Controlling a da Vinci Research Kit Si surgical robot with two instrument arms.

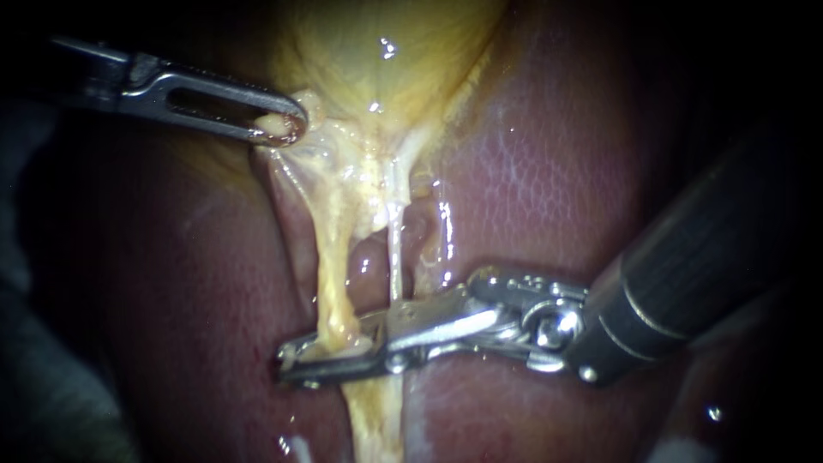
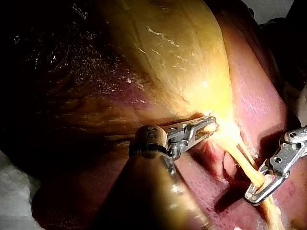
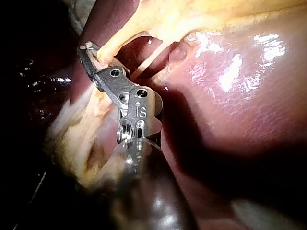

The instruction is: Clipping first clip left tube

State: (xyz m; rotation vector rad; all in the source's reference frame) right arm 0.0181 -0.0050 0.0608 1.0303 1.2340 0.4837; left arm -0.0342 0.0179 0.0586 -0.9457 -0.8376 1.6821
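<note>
Since the endoscope view shows the right instrument (image 1: 330, 356) reaching across with its two thin jaws on either side of the left tube (image 1: 333, 274), low on its length, the step in hand looks like the squeeze itself. Both jaws seem to touch the left tube, with only a narrow gap between them. Whether a clip sits inside cannot be told. The thinner right tube (image 1: 396, 249) runs just beside and meets the instrument nearer its hinge, and it is unclear whether it passes behind or within the jaws. A good closure should take in the left tube alone, square across it, with the tips past its far edge. The left instrument (image 1: 279, 127) has its slotted jaws closed on pale tissue at the neck of the gallbladder (image 1: 386, 60), drawing both tubes taut over the liver (image 1: 549, 171). That pull is worth holding steady.

From the left wrist view, the left instrument (image 2: 204, 127) pinches the same tissue. The left tube (image 2: 244, 165) runs into the jaws of the right instrument (image 2: 261, 189), whose tip pokes out beyond it.

From the right wrist view, the right instrument (image 3: 88, 55) reaches into yellow tissue, and how its jaws sit around the tube is hidden.
</note>
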